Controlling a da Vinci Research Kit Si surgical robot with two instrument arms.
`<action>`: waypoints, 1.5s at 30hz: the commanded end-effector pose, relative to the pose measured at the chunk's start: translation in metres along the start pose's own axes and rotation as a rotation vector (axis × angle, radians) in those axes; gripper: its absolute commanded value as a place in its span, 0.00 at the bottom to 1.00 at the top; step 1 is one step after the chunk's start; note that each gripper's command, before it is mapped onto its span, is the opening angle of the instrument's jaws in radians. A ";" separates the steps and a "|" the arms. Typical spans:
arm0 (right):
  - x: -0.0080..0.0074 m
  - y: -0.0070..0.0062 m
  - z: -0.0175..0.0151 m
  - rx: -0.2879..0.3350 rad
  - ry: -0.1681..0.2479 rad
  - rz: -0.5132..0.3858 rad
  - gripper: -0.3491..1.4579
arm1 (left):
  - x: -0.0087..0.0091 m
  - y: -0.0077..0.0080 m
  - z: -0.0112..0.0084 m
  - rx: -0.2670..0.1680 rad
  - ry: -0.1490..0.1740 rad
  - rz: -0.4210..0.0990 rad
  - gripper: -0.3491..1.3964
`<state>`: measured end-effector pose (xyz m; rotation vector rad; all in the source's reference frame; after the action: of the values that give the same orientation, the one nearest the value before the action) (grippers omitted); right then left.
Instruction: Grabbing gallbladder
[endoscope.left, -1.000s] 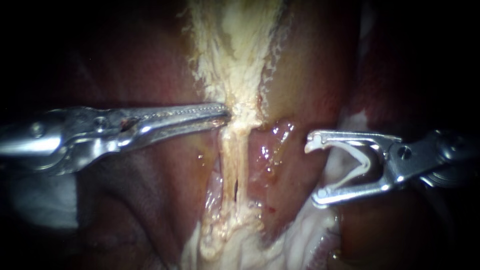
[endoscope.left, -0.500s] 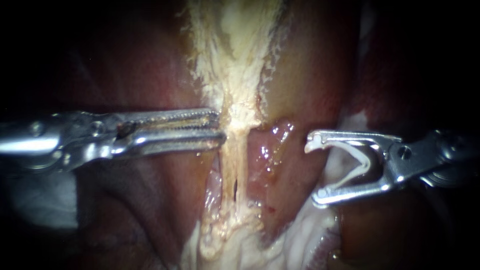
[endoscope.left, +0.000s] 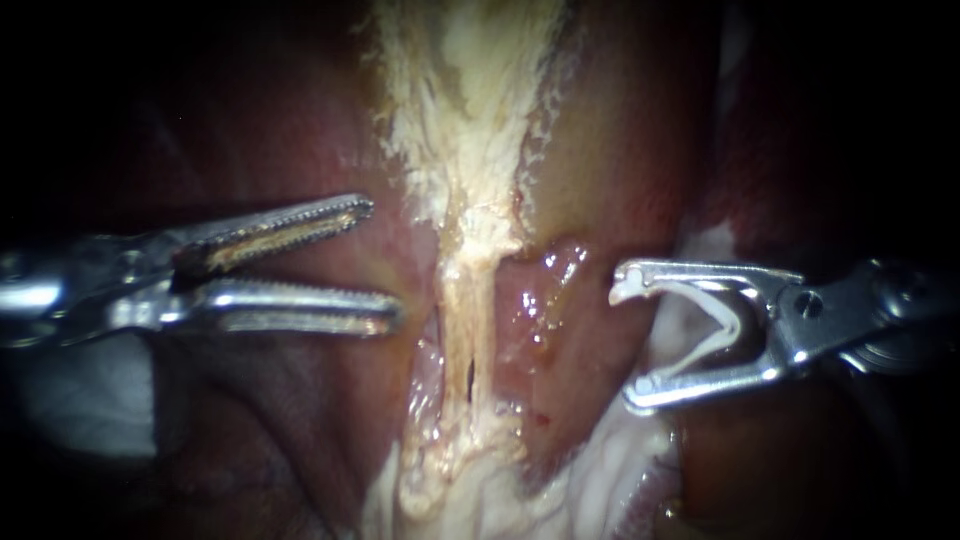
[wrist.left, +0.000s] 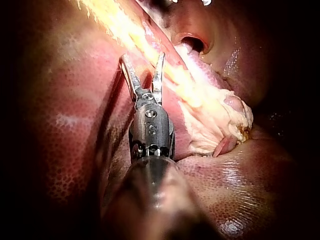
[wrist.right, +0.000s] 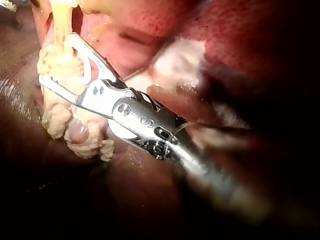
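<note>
Endoscope: the left instrument (endoscope.left: 384, 258) has its end effector apart and empty, just beside the gallbladder (endoscope.left: 470, 230), a pale frayed strand. On the strand's far side, the right instrument (endoscope.left: 625, 342) cradles a white clip (endoscope.left: 735, 322). Left wrist: end effector apart, strand just alongside. Right wrist: the clip-bearing end effector overlaps pale tissue; contact unclear.

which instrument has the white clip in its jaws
The right instrument: a white clip is held between its jaws. The left instrument has toothed jaws, open and empty.
</note>
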<state>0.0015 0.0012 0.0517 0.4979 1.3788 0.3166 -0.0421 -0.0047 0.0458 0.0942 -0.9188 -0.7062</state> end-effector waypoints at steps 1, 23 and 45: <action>0.0000 0.0000 0.0000 0.000 0.000 0.000 0.51 | -0.0001 -0.0002 0.0001 -0.003 0.001 -0.002 0.48; 0.0000 0.0000 0.0001 0.000 0.001 0.000 0.51 | -0.0022 -0.0017 0.0048 -0.009 0.001 -0.012 0.46; 0.0001 0.0000 0.0002 0.000 0.001 0.000 0.51 | -0.0010 0.0014 0.0066 -0.105 0.009 -0.048 0.43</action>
<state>0.0017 0.0012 0.0516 0.4975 1.3798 0.3173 -0.0465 -0.0015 0.0498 0.0225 -0.8677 -0.8020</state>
